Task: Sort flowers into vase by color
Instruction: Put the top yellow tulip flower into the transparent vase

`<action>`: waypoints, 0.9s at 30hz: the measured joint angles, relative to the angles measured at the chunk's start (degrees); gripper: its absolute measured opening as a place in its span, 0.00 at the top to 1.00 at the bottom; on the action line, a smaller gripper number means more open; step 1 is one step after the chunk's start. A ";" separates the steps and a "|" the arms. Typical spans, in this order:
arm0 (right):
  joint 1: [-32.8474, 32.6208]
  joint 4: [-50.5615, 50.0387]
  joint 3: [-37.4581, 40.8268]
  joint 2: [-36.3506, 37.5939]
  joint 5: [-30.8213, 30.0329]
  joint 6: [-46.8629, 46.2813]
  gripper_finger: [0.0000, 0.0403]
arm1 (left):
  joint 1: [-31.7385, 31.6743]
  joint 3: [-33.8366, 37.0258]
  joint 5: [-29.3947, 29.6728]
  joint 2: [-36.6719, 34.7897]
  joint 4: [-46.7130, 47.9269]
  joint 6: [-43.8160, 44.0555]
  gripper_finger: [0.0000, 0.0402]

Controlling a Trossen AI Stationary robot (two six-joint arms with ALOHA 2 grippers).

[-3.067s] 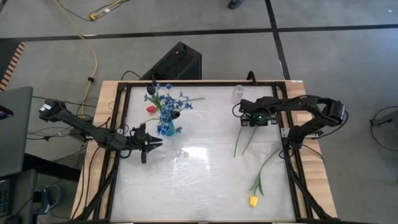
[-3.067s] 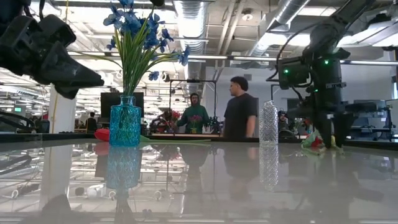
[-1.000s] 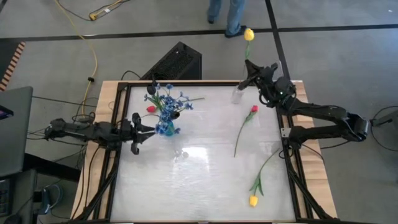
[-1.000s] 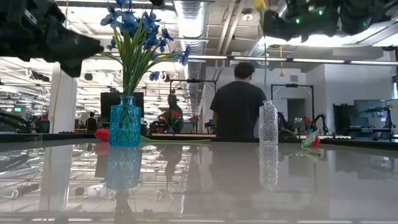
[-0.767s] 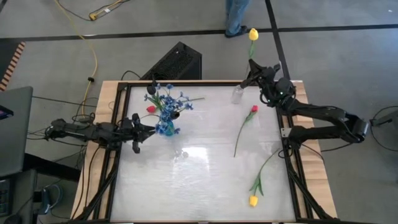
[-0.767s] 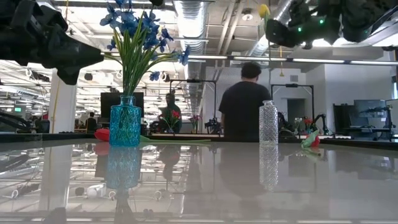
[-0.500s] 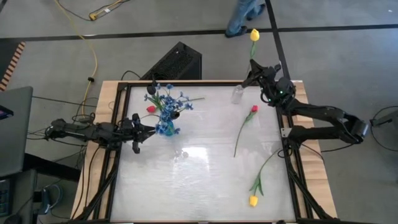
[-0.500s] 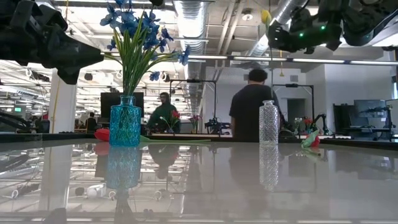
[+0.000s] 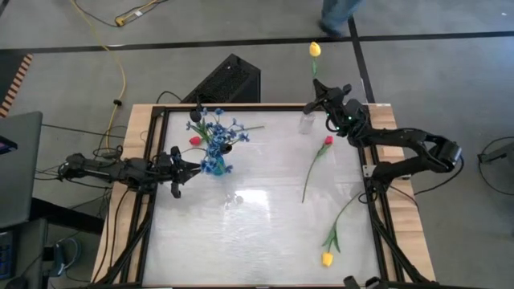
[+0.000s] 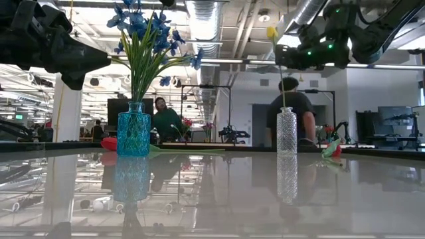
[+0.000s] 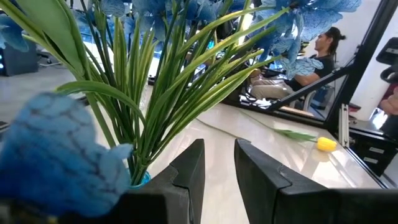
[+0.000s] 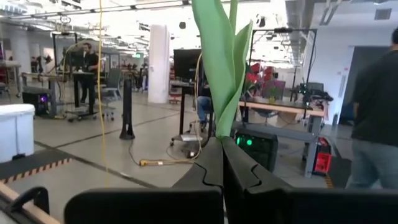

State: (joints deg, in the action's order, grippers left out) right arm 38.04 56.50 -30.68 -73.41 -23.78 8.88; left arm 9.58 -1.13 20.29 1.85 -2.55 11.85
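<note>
My right gripper [image 9: 317, 100] is shut on a yellow tulip [image 9: 315, 49] above the clear vase [image 10: 286, 133] at the table's far right; the stem [image 10: 281, 86] runs down to the vase's mouth. My left gripper [image 9: 183, 170] is open and empty, just left of the blue vase [image 9: 213, 164], which holds blue sprays [image 10: 143, 26]. A red tulip [image 9: 194, 140] lies beside that vase. Another red tulip [image 9: 327, 140] and a yellow tulip [image 9: 328, 258] lie flat on the table's right part. My right gripper pinches the tulip's stem and its green leaf [image 12: 221, 124] between its two fingers, below the bloom. The fingers come about level from the table's right and lie across the stem. The tulip stands nearly upright, head up, lifted clear of the table, its lower stem at the vase's mouth.
A small light reflection shows mid-table. A black box [image 9: 229, 79] stands beyond the far edge, where a person [image 9: 341, 12] walks. Black frame rails [image 9: 377, 233] run along the table's sides. The table's middle and near part are bare.
My right gripper has gone toward the table's left and down a little with the yellow tulip, bringing its stem from right of the clear vase to over the vase's mouth. The tulip stays upright. A person has walked rightward behind the table.
</note>
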 joint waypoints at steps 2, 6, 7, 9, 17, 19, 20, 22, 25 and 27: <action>-0.26 0.13 0.00 -0.77 -0.01 0.01 0.96 | 0.00 0.00 0.00 0.00 0.00 -0.01 0.81; -2.17 -2.68 0.00 -0.73 -0.08 0.16 0.95 | 0.00 0.00 0.00 0.00 0.00 -0.02 0.81; -2.94 -3.51 0.00 -0.42 -0.11 0.30 0.94 | 0.00 0.00 0.01 0.00 0.00 -0.02 0.81; -4.60 -5.51 0.00 0.78 -1.51 1.51 0.92 | 0.00 0.00 0.01 0.00 0.00 -0.02 0.81; -9.88 -13.67 -0.02 6.31 -14.07 4.99 0.90 | 0.00 0.00 0.01 0.00 0.00 -0.04 0.81; -10.39 -16.97 -0.02 7.66 -15.16 4.08 0.89 | 0.00 0.00 0.00 0.00 0.00 -0.04 0.81; -10.69 -18.61 -0.02 8.17 -15.23 3.21 0.89 | 0.00 0.00 0.00 0.00 0.00 -0.02 0.81; -11.07 -22.30 -0.04 9.05 -15.25 1.50 0.89 | 0.00 0.00 0.02 0.00 0.00 -0.04 0.81; -11.06 -28.64 -0.08 10.33 -15.21 -1.47 0.89 | 0.00 0.00 0.00 0.00 0.00 -0.04 0.81; -11.04 -33.00 -0.11 11.21 -15.21 -4.66 0.87 | 0.00 0.00 0.01 0.00 0.00 -0.04 0.81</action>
State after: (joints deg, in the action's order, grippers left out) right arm 27.00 23.50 -30.79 -62.21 -38.98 4.22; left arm 9.58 -1.13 20.30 1.85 -2.55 11.81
